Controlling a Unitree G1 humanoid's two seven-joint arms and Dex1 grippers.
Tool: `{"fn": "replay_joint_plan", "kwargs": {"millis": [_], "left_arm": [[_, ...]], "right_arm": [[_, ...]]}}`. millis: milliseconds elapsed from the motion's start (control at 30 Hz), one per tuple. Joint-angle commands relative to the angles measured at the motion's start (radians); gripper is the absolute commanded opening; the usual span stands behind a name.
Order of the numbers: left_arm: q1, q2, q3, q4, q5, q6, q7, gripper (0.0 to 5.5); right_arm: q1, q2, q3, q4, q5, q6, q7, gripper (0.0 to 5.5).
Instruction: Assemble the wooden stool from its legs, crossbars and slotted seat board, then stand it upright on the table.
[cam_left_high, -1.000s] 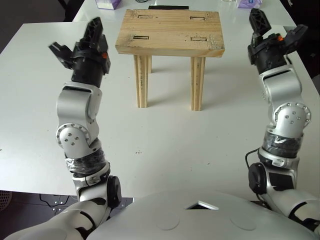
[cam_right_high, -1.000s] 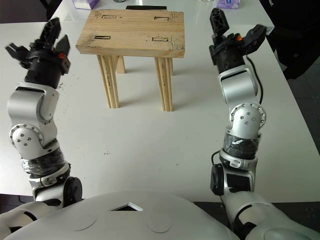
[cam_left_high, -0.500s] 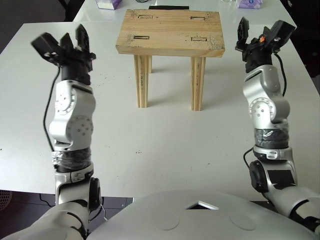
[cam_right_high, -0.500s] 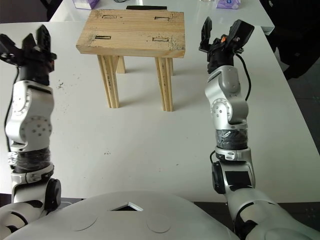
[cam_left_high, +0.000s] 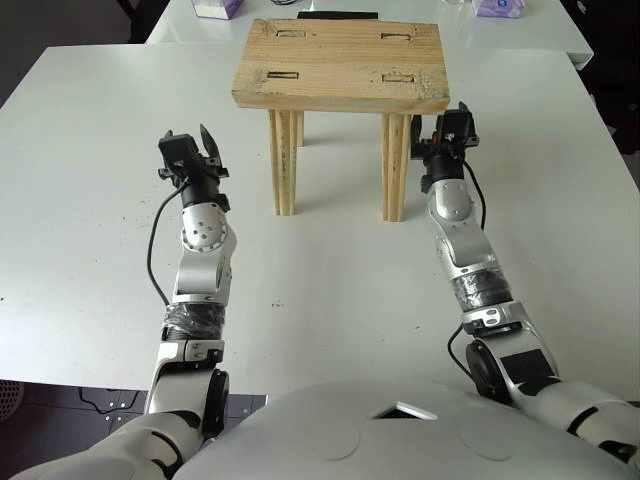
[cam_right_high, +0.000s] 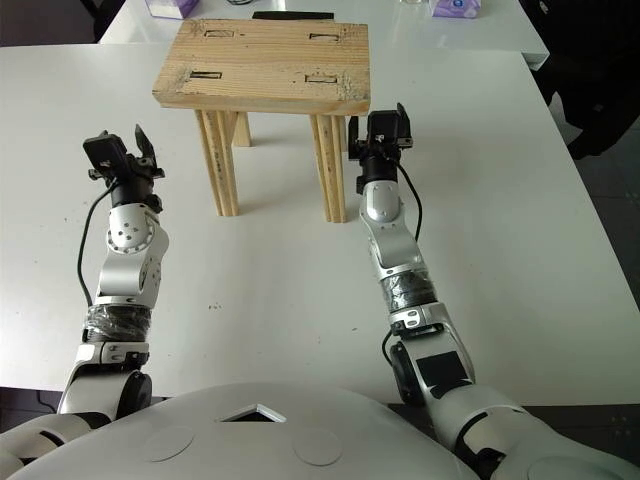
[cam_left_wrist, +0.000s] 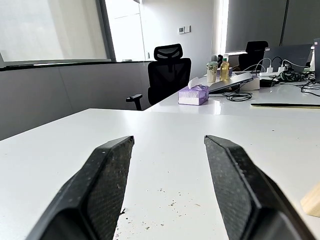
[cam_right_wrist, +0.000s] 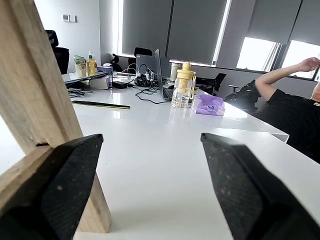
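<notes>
1. Table (cam_left_high: 320, 270): flat, white, smooth top with a slight gloss. Fine dark specks (cam_left_wrist: 167, 206) lie on it to the left of the stool (cam_left_high: 340, 110), by the left gripper (cam_left_wrist: 169, 147).

2. Left gripper: to the stool's left, level with its front legs (cam_left_high: 286, 165) and apart from them. Its 2 black, wedge-shaped fingers (cam_left_wrist: 107, 192) have a grainy pad surface. They stand spread apart with nothing between them.

3. Right gripper (cam_right_wrist: 150, 145): just beside the stool's front right leg, on its outer side. Its 2 fingers (cam_right_wrist: 235, 200) have the same shape and texture and are spread apart, with the gap empty. 1 finger lies close to the leg; contact cannot be told.

4. Stool: stands upright on the table, between the 2 grippers. The material is pale, unfinished wood with visible grain and rough edges.
- Seat (cam_left_high: 340, 55): a thick rectangular board, face up and level. Its long axis runs left to right across the robot.
- Slots (cam_left_high: 283, 74): 4 rectangular cuts, 1 near each corner of the seat, each with its long axis parallel to the seat's.
- Legs: straight, square-edged slats with the long axis vertical and the feet on the table. Each of the 2 front legs shows a lengthwise seam. The rear legs are partly hidden.

5. Behind the stool: a flat black strip (cam_left_high: 337, 15) lies past the seat's far edge. 2 purple tissue boxes (cam_left_high: 216, 8) stand farther back, 1 to the stool's left and 1 to its right; their print is too small to read. A clear bottle (cam_right_wrist: 183, 90) with a yellow cap stands beside 1 box.
</notes>
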Motion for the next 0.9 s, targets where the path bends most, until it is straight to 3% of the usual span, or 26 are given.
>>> {"fn": "replay_joint_plan", "kwargs": {"millis": [33, 267, 467, 733, 900], "left_arm": [[-0.03, -0.013, 0.023, 0.011, 0.001, 0.021, -0.049, 2.61], [-0.054, -0.024, 0.076, -0.035, -0.015, 0.065, -0.085, 3.36], [-0.041, -0.025, 0.104, -0.059, 0.022, 0.119, -0.071, 3.36], [-0.071, -0.061, 0.104, -0.025, 0.039, 0.178, -0.061, 3.36], [-0.087, -0.117, 0.093, 0.005, 0.116, 0.239, 0.061, 3.36]], "right_arm": [[-0.036, 0.042, -0.026, 0.02, -0.026, -0.001, -0.011, 3.68], [-0.04, 0.099, -0.042, -0.041, -0.054, 0.034, -0.014, 3.66], [-0.01, 0.126, -0.048, -0.049, -0.067, 0.048, -0.014, 3.66], [-0.082, 0.157, -0.138, 0.061, -0.057, 0.104, -0.091, 3.66], [-0.099, 0.202, -0.151, 0.074, -0.059, 0.161, -0.136, 3.66]]}}
